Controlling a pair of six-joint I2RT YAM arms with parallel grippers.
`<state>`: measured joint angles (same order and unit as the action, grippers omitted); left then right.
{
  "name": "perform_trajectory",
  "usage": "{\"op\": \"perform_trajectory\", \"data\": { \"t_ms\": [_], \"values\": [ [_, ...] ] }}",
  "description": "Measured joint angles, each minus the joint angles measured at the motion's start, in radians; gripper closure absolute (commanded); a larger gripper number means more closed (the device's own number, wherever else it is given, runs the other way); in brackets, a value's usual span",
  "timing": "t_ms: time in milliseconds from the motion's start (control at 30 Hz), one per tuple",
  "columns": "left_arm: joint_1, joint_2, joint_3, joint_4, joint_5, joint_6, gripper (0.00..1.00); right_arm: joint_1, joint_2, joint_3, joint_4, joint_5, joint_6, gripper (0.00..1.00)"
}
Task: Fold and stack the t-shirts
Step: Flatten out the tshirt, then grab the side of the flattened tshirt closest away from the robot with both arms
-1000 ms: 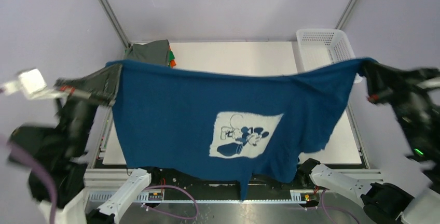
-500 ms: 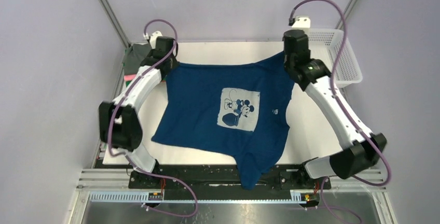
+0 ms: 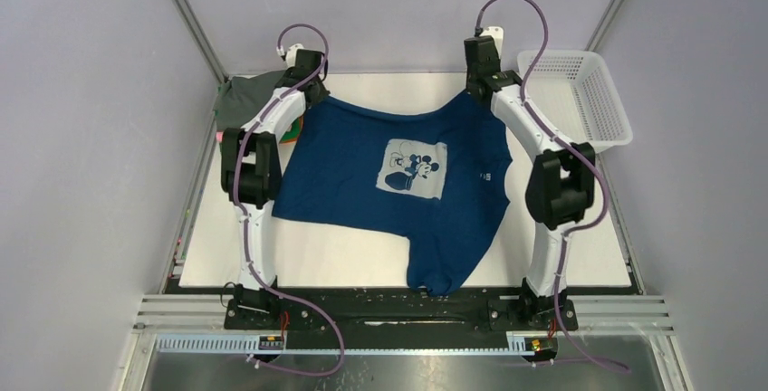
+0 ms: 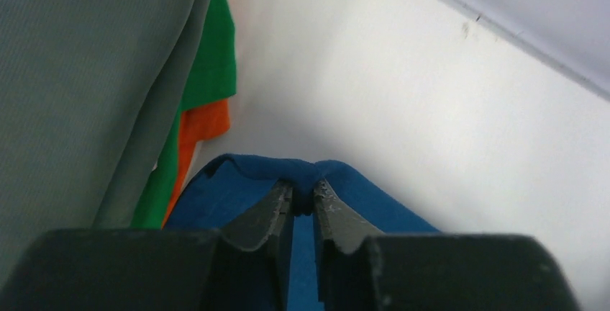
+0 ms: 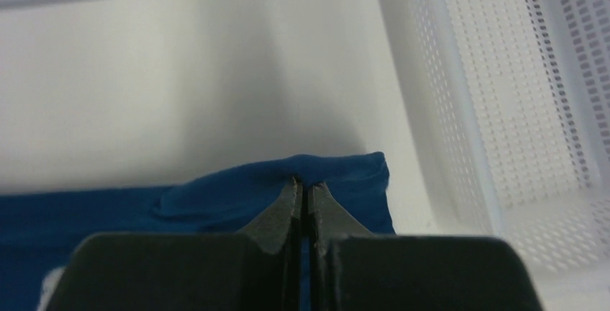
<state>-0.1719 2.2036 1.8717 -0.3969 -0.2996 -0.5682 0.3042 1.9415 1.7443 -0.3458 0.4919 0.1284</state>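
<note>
The dark blue t-shirt (image 3: 380, 183) with a white cartoon print lies spread on the white table, print up, one corner hanging over the near edge. My left gripper (image 3: 308, 101) is shut on its far left edge (image 4: 288, 170). My right gripper (image 3: 477, 94) is shut on its far right edge (image 5: 324, 170). A stack of folded t-shirts (image 3: 249, 97) sits at the far left, grey on top; green (image 4: 208, 66) and orange (image 4: 201, 127) edges show in the left wrist view.
A white plastic mesh basket (image 3: 580, 92) stands at the far right corner; its wall also shows in the right wrist view (image 5: 503, 88). The lavender walls and frame posts close in the back and sides.
Both arms have swung from the near sides to the far edge of the table, carrying the blue shirt from hanging in the air down onto the table surface, now spread farther back.
</note>
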Motion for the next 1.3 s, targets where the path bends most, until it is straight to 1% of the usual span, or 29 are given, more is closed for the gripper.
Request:
{"op": "perform_trajectory", "data": {
  "t_ms": [33,67,100,133,167,200,233,267,333,367,400,467,500,533,600,700,833,933,1000,1100,1200,1300],
  "values": [
    [0.001,0.010,0.010,0.008,0.000,-0.001,0.76,-0.010,0.036,0.040,0.000,-0.009,0.006,0.96],
    [0.002,0.025,0.026,0.019,0.000,-0.002,0.67,-0.022,0.081,0.093,-0.001,-0.019,0.017,0.84],
    [0.004,0.046,0.055,0.029,0.000,-0.005,0.53,-0.035,0.132,0.158,-0.006,-0.033,0.033,0.69],
    [0.006,0.071,0.092,0.034,0.000,-0.005,0.17,-0.050,0.192,0.245,-0.026,-0.045,0.053,0.52],
    [0.008,0.103,0.146,0.026,0.005,-0.011,0.03,-0.063,0.251,0.332,-0.043,-0.064,0.076,0.35],
    [0.011,0.137,0.207,0.018,0.014,-0.011,0.01,-0.079,0.330,0.469,-0.092,-0.089,0.091,0.17],
    [0.013,0.172,0.275,0.014,0.031,-0.022,0.01,-0.094,0.408,0.609,-0.129,-0.122,0.104,0.03],
    [0.014,0.194,0.319,0.014,0.050,-0.027,0.01,-0.109,0.477,0.733,-0.159,-0.154,0.120,0.01],
    [0.014,0.200,0.340,0.013,0.089,-0.036,0.01,-0.129,0.545,0.867,-0.228,-0.212,0.129,0.01],
    [0.014,0.190,0.332,0.016,0.102,-0.039,0.01,-0.141,0.548,0.874,-0.264,-0.245,0.130,0.00],
    [0.013,0.172,0.309,0.026,0.117,-0.042,0.01,-0.150,0.529,0.841,-0.278,-0.275,0.134,0.00],
    [0.006,0.103,0.199,0.055,0.146,-0.043,0.01,-0.158,0.454,0.687,-0.259,-0.322,0.143,0.00],
    [0.001,0.050,0.125,0.059,0.160,-0.043,0.01,-0.158,0.392,0.564,-0.240,-0.350,0.152,0.00],
    [-0.007,0.020,0.086,0.058,0.169,-0.043,0.01,-0.155,0.324,0.430,-0.225,-0.384,0.164,0.00],
    [-0.026,-0.082,-0.046,0.076,0.196,-0.046,0.01,-0.145,0.206,0.222,-0.200,-0.436,0.189,0.01],
    [-0.050,-0.245,-0.235,0.097,0.249,-0.059,0.01,-0.121,0.031,-0.042,-0.153,-0.489,0.230,0.00],
    [-0.077,-0.440,-0.489,0.144,0.318,-0.077,0.01,-0.053,-0.219,-0.365,-0.100,-0.511,0.286,0.00],
    [-0.079,-0.507,-0.664,0.162,0.363,-0.089,0.01,0.035,-0.362,-0.577,-0.070,-0.511,0.327,0.00],
    [-0.077,-0.501,-0.752,0.158,0.391,-0.095,0.01,0.099,-0.404,-0.683,-0.068,-0.511,0.356,0.00],
    [-0.078,-0.483,-0.831,0.141,0.426,-0.096,0.01,0.155,-0.409,-0.785,-0.064,-0.516,0.397,0.01],
    [-0.079,-0.478,-0.864,0.141,0.447,-0.099,0.01,0.156,-0.402,-0.847,-0.082,-0.501,0.426,0.00],
    [-0.080,-0.487,-0.888,0.166,0.451,-0.104,0.01,0.151,-0.372,-0.846,-0.090,-0.478,0.431,0.00]
  ]
}}
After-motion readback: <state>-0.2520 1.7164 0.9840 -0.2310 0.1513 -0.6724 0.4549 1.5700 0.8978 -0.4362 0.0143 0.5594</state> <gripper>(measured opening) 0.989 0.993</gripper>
